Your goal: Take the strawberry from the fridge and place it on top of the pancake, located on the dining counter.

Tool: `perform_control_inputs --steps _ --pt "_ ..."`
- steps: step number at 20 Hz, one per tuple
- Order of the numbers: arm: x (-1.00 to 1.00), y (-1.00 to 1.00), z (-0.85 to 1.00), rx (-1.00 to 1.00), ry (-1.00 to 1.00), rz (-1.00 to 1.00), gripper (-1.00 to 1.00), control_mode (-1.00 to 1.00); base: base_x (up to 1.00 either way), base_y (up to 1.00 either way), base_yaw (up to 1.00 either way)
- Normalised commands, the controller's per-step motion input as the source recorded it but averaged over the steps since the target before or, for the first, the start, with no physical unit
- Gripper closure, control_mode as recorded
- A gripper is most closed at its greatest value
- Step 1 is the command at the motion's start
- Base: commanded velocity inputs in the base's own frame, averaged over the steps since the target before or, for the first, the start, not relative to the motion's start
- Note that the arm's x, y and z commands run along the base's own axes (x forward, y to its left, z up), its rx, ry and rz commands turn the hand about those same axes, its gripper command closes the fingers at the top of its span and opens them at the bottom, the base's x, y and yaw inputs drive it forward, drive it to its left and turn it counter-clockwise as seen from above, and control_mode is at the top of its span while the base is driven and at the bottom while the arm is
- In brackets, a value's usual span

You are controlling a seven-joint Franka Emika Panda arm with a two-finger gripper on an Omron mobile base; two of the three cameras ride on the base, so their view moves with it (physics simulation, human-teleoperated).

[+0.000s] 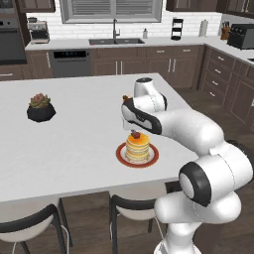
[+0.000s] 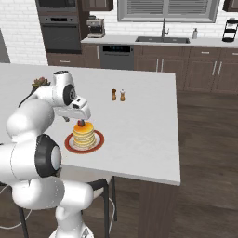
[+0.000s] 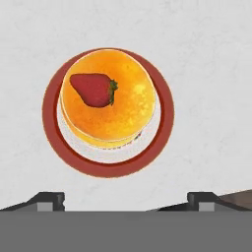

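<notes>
In the hand view the strawberry (image 3: 92,89) lies on the pancake (image 3: 109,101), upper left of centre, on the white table (image 3: 206,74). Your end effector (image 3: 125,199) hangs above, jaws wide and empty. Judge the berry light, soft and easily bruised; should you regrip, pinch gently across its broad middle.

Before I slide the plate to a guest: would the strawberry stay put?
Probably not if jerked: the strawberry lies loose, off-centre near the pancake edge. Its rounded shape looks apt to roll. It seems light, so slide the plate gently.
</notes>
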Motion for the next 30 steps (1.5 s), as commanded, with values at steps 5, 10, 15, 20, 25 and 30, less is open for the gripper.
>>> perform_control_inputs --steps 5,10,15,20,25,30 --pt "-0.48 -0.19 0.27 0.00 -0.05 -0.04 -1.00 -1.00 0.00 0.00 0.00" --pt "-0.55 -0.53 0.04 0.07 -0.07 -0.04 -1.00 -1.00 0.00 0.00 0.00" --pt "-0.50 -0.66 0.02 0.06 -0.07 -0.02 -1.00 -1.00 0.00 0.00 0.00" --pt "-0.51 -0.56 0.36 0.00 -0.18 -0.01 -1.00 -1.00 0.00 0.00 0.00" --pt "-0.63 -0.12 0.72 -0.04 -0.22 -0.05 -1.00 -1.00 0.00 0.00 0.00" --pt "-0.50 -0.07 0.87 -0.07 -0.18 0.00 -1.00 -1.00 0.00 0.00 0.00"
